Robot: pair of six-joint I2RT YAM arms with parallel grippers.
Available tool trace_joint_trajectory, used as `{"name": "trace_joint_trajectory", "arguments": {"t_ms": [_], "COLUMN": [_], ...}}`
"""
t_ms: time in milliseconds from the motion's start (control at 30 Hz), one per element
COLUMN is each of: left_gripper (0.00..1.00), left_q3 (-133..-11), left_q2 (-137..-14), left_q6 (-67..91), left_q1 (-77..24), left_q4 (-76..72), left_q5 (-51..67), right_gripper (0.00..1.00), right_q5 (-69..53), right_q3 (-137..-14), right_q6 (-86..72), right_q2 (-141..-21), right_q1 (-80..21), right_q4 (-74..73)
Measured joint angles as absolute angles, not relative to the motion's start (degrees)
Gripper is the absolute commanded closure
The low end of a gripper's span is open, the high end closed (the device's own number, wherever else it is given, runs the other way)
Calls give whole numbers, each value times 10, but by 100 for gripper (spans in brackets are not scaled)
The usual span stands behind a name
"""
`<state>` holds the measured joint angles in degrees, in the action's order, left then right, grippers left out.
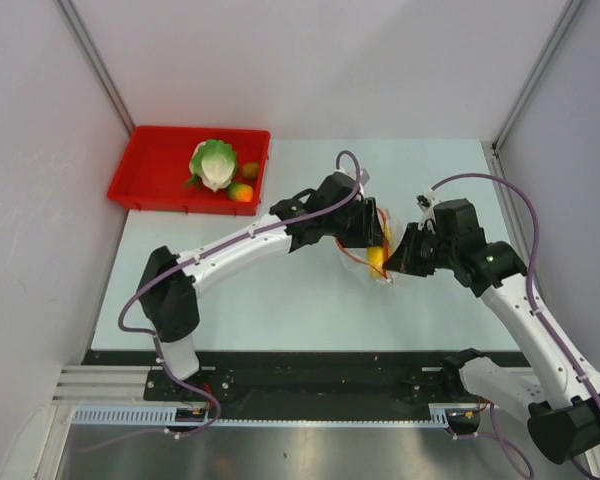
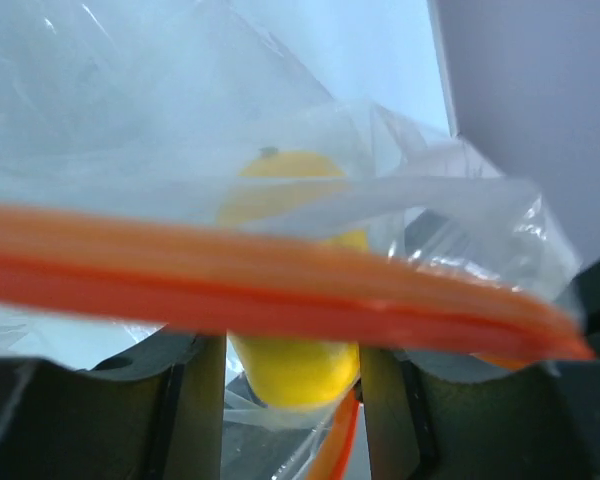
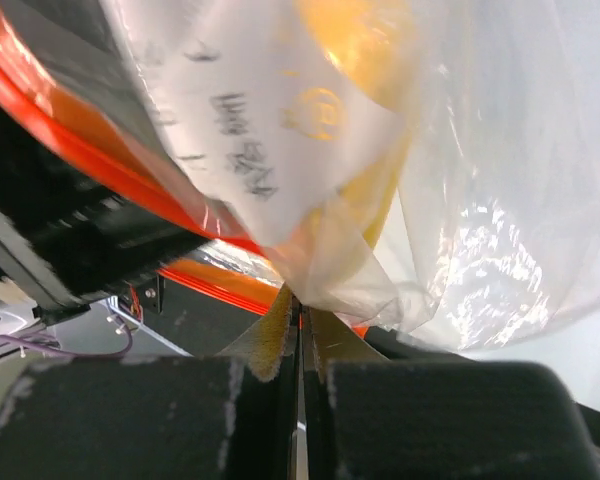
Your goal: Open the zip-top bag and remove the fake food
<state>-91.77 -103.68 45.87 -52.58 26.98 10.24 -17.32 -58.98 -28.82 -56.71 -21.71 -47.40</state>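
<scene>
from above, the zip-top bag (image 1: 378, 262) is mostly hidden, wedged between the two gripper heads near the middle of the table (image 1: 280, 300). only a crumpled clear scrap, a loop of its red-orange zip strip (image 1: 355, 262) and a spot of the yellow piece (image 1: 377, 258) show. whether the bag rests on the table or hangs above it cannot be told.

in the left wrist view the zip strip (image 2: 280, 280) runs blurred across the whole frame, close to the lens. below it, the left gripper (image 2: 292, 345) has its two fingers (image 2: 195, 400) set against either side of the yellow piece (image 2: 298, 375) and closed on it. whether plastic film lies between the pads and the toy is unclear.

the right gripper (image 3: 300, 340) has its jaws pressed together, with a thin fold of the bag (image 3: 480, 230) pinched in the seam. printed marks on the film are too smeared to read, and an orange-yellow shape behind the plastic is only a blur.

the red tray (image 1: 130, 190) sits at the far left corner, well apart from the bag. it holds the lettuce (image 1: 213, 160) and an orange-red fruit (image 1: 241, 193), plus a small dull piece too small to name. bare table surface shows on the near side and to the left of the arms — walls close in on the left, right and far sides.
</scene>
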Motion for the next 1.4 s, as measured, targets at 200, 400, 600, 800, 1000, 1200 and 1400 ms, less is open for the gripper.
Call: {"name": "trace_joint_trajectory", "arguments": {"t_ms": [200, 400, 600, 800, 1000, 1200, 1400], "left_gripper": [100, 100, 100, 100, 100, 100, 100], "left_q3": [-891, -826, -808, -858, -793, -729, -666], "left_q2": [-1000, -956, -948, -946, -907, -889, -873], "left_q6": [500, 547, 553, 530, 609, 705, 773], "left_q1": [-518, -512, -504, -498, -464, -442, -438], "left_q4": [251, 227, 194, 246, 243, 185, 105], "left_q5": [69, 34, 0, -27, 31, 97, 113], "right_gripper": [100, 100, 100, 100, 100, 100, 100], "right_q5": [-157, -137, -126, -106, -88, -87, -99], "right_q3": [-590, -590, -590, -590, -590, -590, -588], "right_q6": [-280, -271, -270, -273, -271, -272, -273], "right_q2": [-554, -532, -540, -533, -547, -567, -603], "right_q1": [-228, -248, -252, -253, -254, -254, -279], "right_q4": [-471, -486, -499, -500, -497, -488, -481]}}
